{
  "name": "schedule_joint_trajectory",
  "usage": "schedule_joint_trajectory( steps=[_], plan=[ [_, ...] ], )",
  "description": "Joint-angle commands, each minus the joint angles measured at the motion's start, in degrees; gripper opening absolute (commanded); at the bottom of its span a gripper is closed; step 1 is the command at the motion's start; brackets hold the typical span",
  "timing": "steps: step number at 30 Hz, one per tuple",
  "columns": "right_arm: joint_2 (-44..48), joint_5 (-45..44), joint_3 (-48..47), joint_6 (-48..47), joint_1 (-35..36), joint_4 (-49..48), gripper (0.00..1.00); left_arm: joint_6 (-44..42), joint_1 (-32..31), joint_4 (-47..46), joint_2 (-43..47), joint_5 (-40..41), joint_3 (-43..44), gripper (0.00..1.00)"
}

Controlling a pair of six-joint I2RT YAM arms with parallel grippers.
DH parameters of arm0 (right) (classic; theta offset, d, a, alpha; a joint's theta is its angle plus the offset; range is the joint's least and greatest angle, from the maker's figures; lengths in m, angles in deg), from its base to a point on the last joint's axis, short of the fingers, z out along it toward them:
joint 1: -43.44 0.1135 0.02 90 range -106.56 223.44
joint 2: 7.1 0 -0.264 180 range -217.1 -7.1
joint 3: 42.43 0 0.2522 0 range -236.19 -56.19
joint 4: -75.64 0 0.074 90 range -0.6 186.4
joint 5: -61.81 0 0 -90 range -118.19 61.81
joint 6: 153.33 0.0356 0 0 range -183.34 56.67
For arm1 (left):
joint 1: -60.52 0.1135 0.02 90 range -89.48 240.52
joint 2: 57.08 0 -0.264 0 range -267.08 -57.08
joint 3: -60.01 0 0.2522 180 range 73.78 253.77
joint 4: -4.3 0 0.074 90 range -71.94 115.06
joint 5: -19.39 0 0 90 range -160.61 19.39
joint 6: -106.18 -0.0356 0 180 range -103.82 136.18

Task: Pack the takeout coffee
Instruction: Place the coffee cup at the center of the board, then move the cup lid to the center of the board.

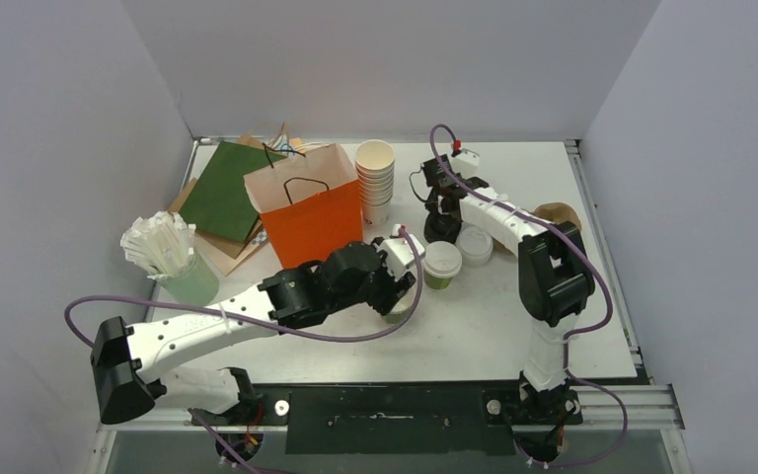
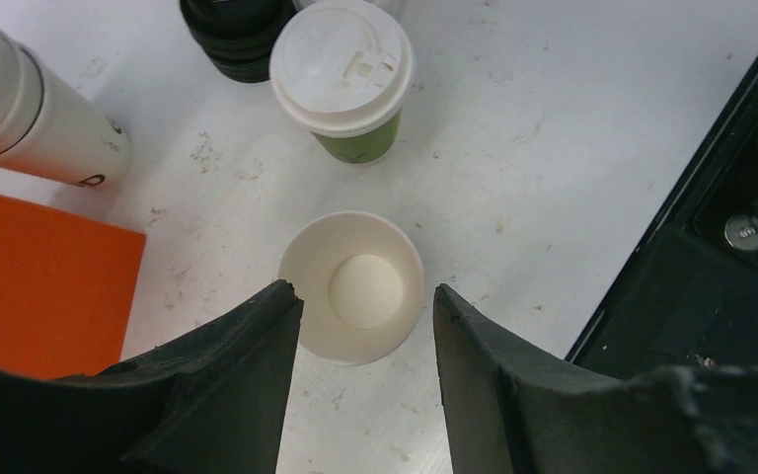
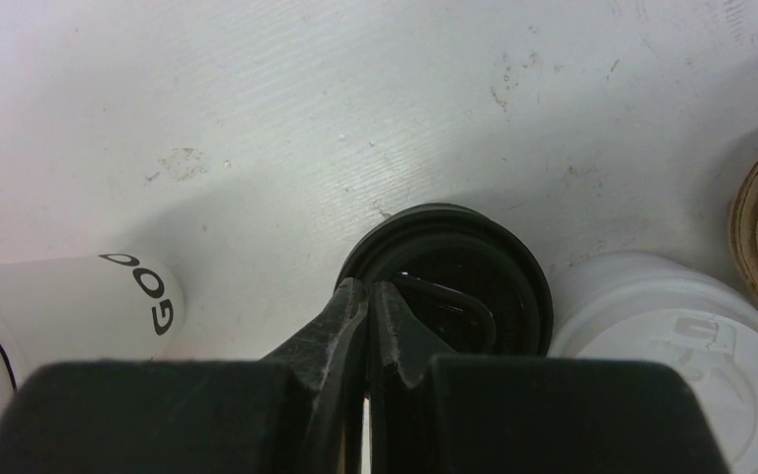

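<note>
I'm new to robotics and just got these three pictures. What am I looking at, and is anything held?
Two robot arms stand at a table's near edge. One picture looks down from above; the others come from a camera on each wrist. On the table: an orange bag, a stack of white cups, white lids, and a green cup with a white lid. The left gripper is open around a lidless cup, gripping nothing. The right gripper is shut, apparently pinching a black lid's rim.
</note>
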Motion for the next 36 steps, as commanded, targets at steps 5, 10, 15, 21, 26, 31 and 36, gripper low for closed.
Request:
schedule_joint_trajectory(
  steps=[5,10,15,21,26,31,36],
  plan=[
    [5.00,0.32,0.39,-1.75,-0.39,0.68,0.05,2.20,6.39,3.59,6.01,-2.55,1.59,0.50],
    [4.51,1.69,-0.05,-3.48,-0.26,0.86,0.28,2.79,9.09,3.83,7.76,-4.33,0.42,0.50],
    [2.21,1.69,-0.99,-4.16,0.01,1.22,0.29,2.79,10.22,4.10,8.31,-5.00,-0.17,0.50],
    [-0.30,1.60,-1.59,-4.18,0.56,1.36,0.29,2.61,11.24,4.66,9.36,-5.40,-0.75,0.51],
    [-1.80,1.62,-2.29,-4.18,0.98,1.54,0.29,2.62,12.22,4.97,10.26,-5.99,-1.17,0.51],
    [-2.13,0.83,-3.27,-4.25,1.16,2.06,0.17,2.38,12.75,5.12,10.66,-6.03,-1.41,0.51],
    [-0.87,0.81,-4.40,-4.70,1.13,2.94,0.04,2.11,13.06,5.10,10.45,-5.95,-1.41,0.51]
  ],
)
